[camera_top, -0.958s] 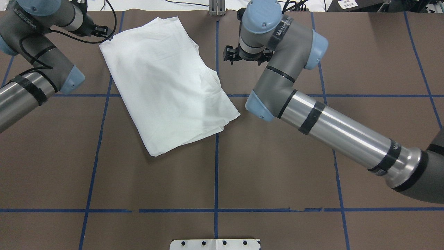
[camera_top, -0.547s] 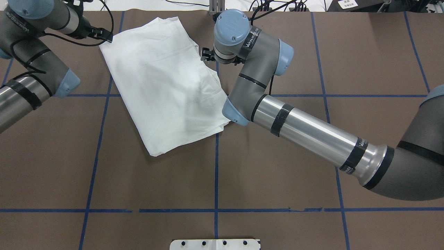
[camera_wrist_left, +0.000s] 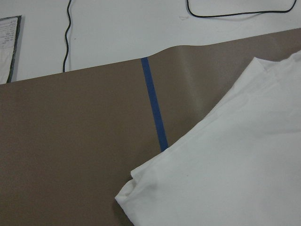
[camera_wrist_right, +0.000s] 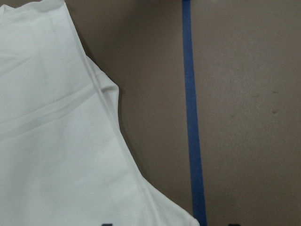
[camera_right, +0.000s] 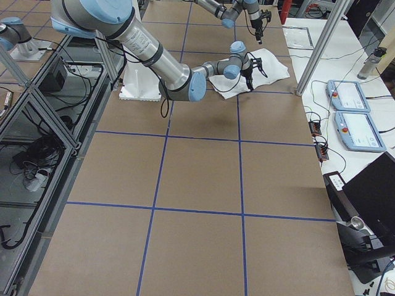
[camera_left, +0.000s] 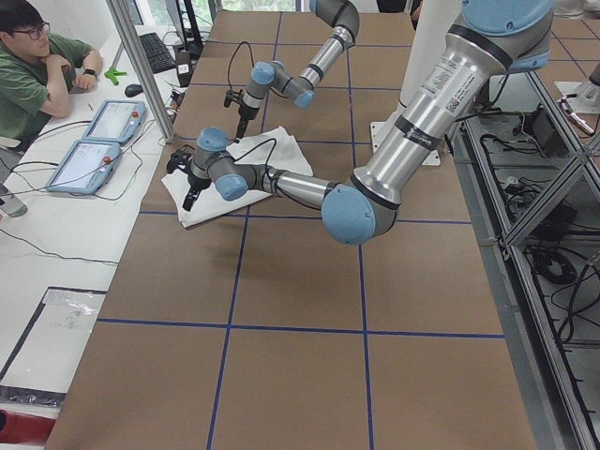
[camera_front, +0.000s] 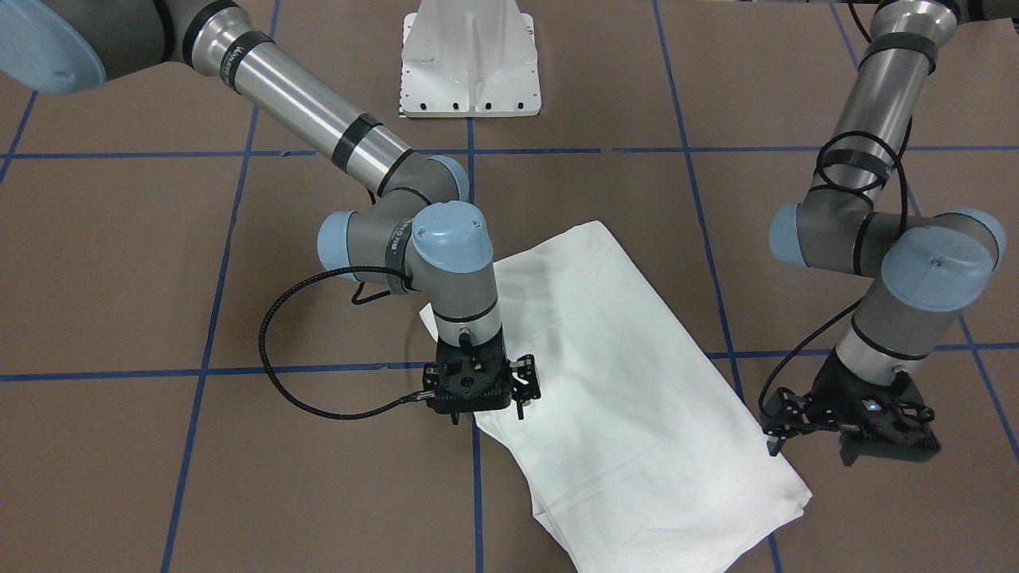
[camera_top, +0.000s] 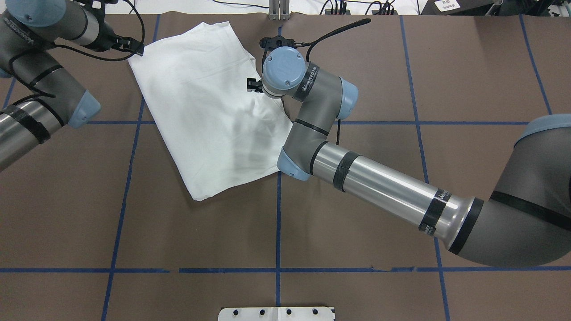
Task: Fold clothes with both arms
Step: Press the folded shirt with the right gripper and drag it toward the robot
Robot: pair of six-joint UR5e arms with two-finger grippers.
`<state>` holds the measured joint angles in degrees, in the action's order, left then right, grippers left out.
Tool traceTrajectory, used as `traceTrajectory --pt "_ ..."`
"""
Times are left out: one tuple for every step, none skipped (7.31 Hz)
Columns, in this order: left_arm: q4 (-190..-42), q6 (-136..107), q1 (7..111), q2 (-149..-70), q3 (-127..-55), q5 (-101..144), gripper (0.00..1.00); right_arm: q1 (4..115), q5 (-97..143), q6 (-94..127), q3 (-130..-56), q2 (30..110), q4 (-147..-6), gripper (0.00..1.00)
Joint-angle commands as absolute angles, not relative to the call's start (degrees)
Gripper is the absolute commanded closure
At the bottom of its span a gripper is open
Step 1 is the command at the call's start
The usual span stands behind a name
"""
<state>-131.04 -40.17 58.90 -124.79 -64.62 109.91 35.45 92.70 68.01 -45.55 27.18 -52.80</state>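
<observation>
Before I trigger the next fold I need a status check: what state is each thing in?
T-shirt: folded in half lengthwise, flat on the table, nothing lifted.
Right gripper: open, fingers pointing down at the shirt's edge.
Left gripper: beside a shirt corner, open.

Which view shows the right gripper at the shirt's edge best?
Exterior front-facing: the right gripper shows whole, at the edge of the white shirt. Overhead, its own wrist hides most of it; side views show it tiny; its wrist camera catches only fingertip slivers.
</observation>
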Motion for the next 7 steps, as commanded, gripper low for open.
traceTrajectory --pt "-131.0 -40.2 58.8 -124.8 -64.8 109.9 0.0 35.0 92.3 68.0 -44.8 27.2 -52.6 0.16" --pt "-131.0 -40.2 58.8 -124.7 -64.8 109.9 0.0 35.0 92.3 68.0 -44.7 27.2 -52.6 0.16" --pt "-131.0 -40.2 58.8 -124.5 -64.7 109.9 0.0 35.0 92.3 68.0 -44.7 27.2 -52.6 0.2" --pt "-131.0 -40.2 58.8 -124.5 -64.8 109.9 0.0 35.0 92.3 68.1 -44.7 27.2 -52.6 0.33" --pt "-131.0 -40.2 58.8 -124.5 -64.7 109.9 0.0 35.0 92.3 68.1 -44.7 27.2 -52.6 0.51" --pt "-131.0 -40.2 58.8 -124.5 -64.7 109.9 0.0 34.8 92.3 68.1 -44.6 27.2 -52.6 0.69" --pt "-131.0 -40.2 58.8 -124.5 -64.8 109.9 0.0 34.6 92.3 68.1 -44.6 27.2 -52.6 0.88"
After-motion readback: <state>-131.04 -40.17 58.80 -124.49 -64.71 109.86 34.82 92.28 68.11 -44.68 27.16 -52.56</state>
